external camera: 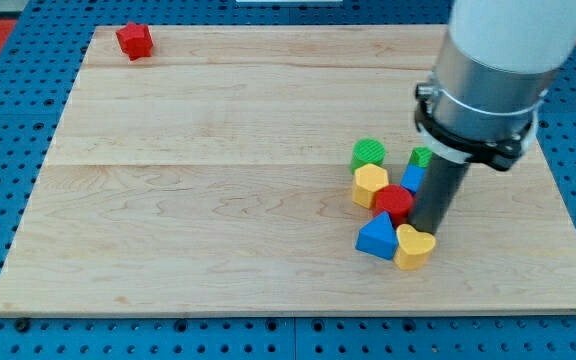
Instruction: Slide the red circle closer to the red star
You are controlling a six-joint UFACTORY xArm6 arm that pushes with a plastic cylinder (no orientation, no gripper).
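We are pressing my tip (pixel 426 229), which carries no gripper, against the right side of the red circle (pixel 394 204) inside the cluster, because the red star (pixel 134 40) is lying far at the desk's (pixel 218 180) top-left corner.

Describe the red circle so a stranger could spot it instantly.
Find the wooden board, then the cluster of blocks right of its centre. The red circle sits mid-cluster, against the left of my tip. It is the cluster's only red block; the red star lies far off, top left.
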